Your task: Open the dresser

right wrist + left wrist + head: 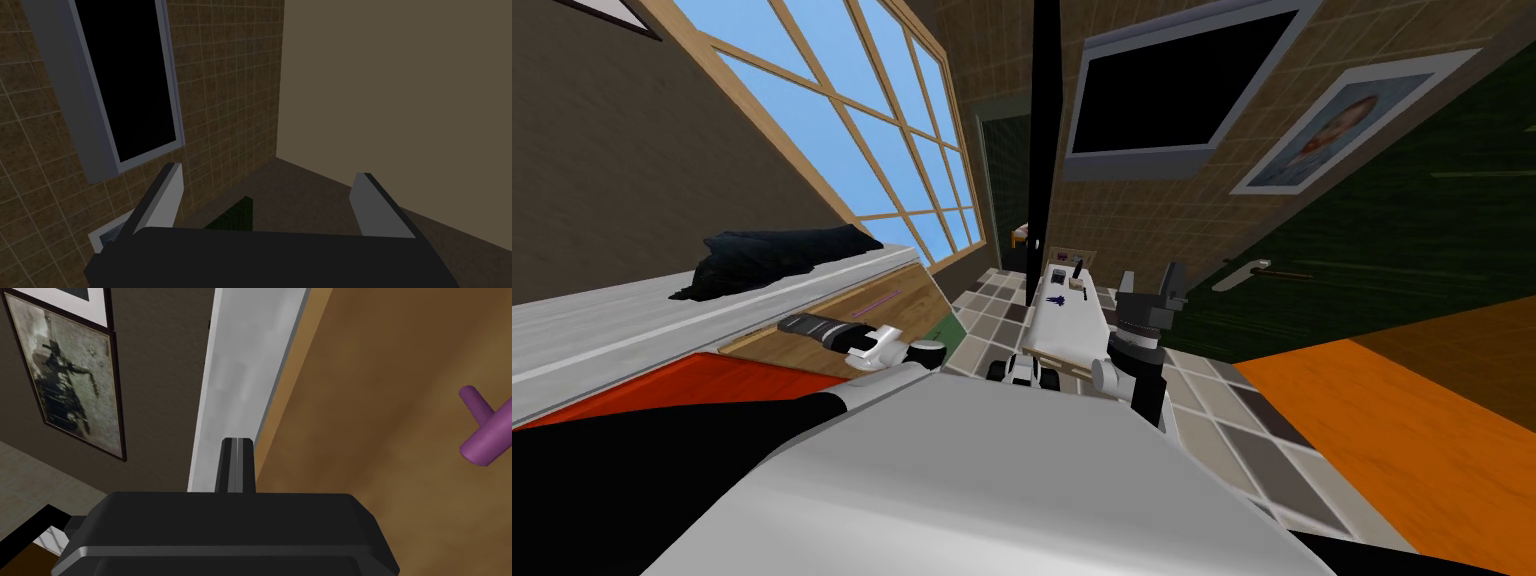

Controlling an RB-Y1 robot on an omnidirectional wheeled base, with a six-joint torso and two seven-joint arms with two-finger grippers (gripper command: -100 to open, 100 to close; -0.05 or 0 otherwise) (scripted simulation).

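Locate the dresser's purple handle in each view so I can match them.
Head view: the purple handle is a thin bar on the dresser's wooden front, near the left gripper.
Left wrist view: it juts from the wooden front, to one side of the shut left gripper.
Right wrist view: faces away from the dresser; right gripper open.
Shared landmark: the white top edging the wooden front.

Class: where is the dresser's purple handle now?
Left wrist view: purple handle on the brown dresser front on my left, apart from the left gripper.
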